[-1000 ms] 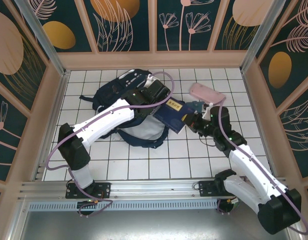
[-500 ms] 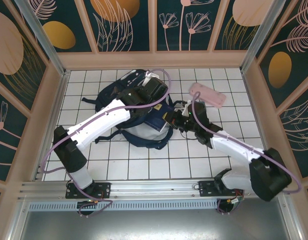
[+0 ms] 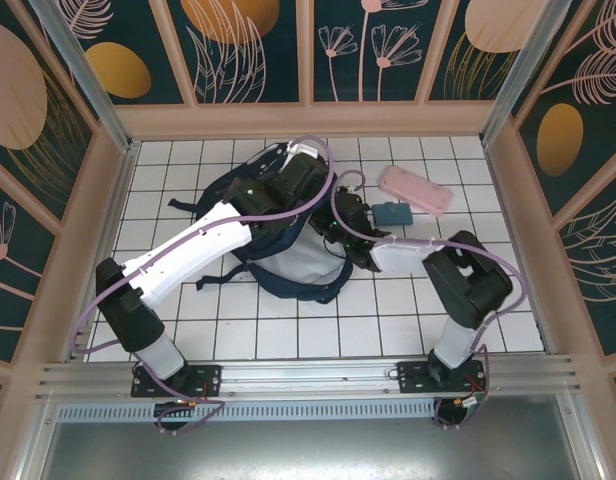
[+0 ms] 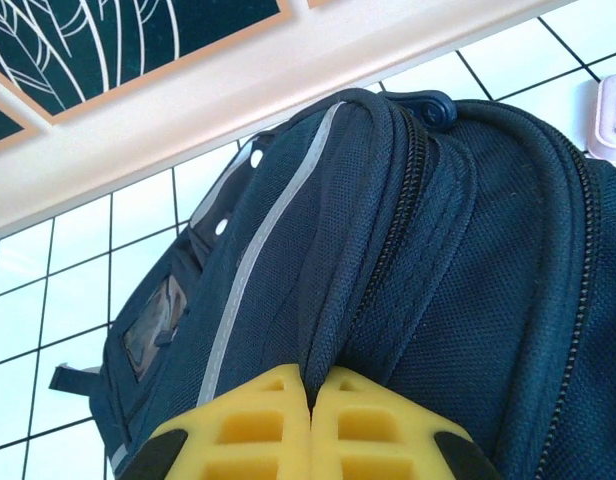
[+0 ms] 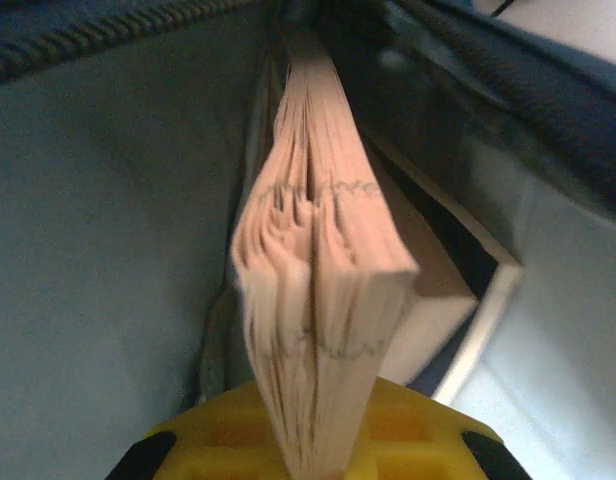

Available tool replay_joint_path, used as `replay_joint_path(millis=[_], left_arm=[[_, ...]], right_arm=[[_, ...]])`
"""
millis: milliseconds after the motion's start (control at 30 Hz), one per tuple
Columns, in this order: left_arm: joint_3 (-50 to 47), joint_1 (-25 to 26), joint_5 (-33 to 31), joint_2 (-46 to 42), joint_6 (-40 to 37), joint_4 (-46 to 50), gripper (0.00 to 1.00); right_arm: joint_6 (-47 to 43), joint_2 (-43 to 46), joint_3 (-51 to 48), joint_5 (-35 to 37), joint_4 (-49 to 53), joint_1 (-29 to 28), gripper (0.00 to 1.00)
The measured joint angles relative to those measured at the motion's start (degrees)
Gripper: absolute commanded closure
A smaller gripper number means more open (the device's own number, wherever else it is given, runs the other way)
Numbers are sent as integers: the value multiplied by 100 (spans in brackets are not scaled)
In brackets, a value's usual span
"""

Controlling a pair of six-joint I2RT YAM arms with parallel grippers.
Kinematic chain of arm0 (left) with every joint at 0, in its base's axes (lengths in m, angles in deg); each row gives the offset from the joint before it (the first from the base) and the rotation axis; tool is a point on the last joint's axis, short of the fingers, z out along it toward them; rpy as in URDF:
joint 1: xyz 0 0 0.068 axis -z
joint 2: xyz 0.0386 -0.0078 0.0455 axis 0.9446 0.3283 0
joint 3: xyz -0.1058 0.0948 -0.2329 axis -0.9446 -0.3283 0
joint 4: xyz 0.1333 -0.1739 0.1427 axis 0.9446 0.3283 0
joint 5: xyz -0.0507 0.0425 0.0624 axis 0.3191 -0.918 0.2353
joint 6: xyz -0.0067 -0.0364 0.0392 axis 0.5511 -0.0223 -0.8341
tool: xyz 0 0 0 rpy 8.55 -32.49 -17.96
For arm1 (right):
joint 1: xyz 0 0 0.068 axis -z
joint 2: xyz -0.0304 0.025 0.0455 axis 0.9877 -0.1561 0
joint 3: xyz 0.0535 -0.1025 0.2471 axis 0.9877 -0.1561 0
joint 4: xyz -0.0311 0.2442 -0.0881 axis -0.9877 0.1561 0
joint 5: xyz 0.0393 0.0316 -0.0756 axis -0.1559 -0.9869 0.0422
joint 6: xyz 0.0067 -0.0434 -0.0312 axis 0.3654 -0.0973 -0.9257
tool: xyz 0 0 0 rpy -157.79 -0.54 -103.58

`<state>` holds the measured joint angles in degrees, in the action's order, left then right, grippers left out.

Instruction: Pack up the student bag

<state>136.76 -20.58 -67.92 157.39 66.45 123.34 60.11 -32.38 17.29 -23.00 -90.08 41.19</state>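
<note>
The left tool (image 4: pixel 310 420) pinches a fold of the navy student bag (image 4: pixel 458 260); the right tool (image 5: pixel 313 445) grips a thick book (image 5: pixel 323 280) inside it.

From the top camera I see a pink pencil case (image 3: pixel 415 189) upper right of centre on the white tiled floor (image 3: pixel 288 330); a small teal pouch (image 3: pixel 392 213) lies just beside it, lower left. The right wrist camera shows a thick book (image 5: pixel 318 300) edge-on at centre, pages fanned.
</note>
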Motion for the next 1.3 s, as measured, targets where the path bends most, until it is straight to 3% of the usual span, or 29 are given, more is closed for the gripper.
replay_joint_path(millis=[67, 200, 267, 333, 500, 733, 967, 1133, 1300], left_arm=[[-68, 0, 55, -9, 22, -57, 100], [-168, -2, 79, -28, 50, -151, 100], [-184, 0, 85, -31, 68, -170, 100], [-201, 0, 105, -35, 85, -184, 100], [-313, 0, 125, -42, 85, -358, 100], [-479, 0, 184, -52, 87, -540, 100], [-719, 0, 599, -17, 175, -732, 100], [-634, 2, 859, 280, 328, -826, 100], [-330, 33, 1047, 789, 562, -911, 100]], right_arm=[[37, -341, 319, 76, -92, -28, 89], [160, -811, 750, 105, -133, -31, 44], [138, -796, 695, 116, -92, -31, 33], [118, -621, 444, 116, -96, -28, 27], [-42, 461, -614, -125, 70, 44, 25], [-372, 2070, -1561, -673, 813, 289, 34], [-498, 3919, -2664, 208, 2162, 348, 35], [-654, 3810, -2817, 103, 2570, 501, 35], [-1034, 2750, -2754, -778, 2323, 535, 53]])
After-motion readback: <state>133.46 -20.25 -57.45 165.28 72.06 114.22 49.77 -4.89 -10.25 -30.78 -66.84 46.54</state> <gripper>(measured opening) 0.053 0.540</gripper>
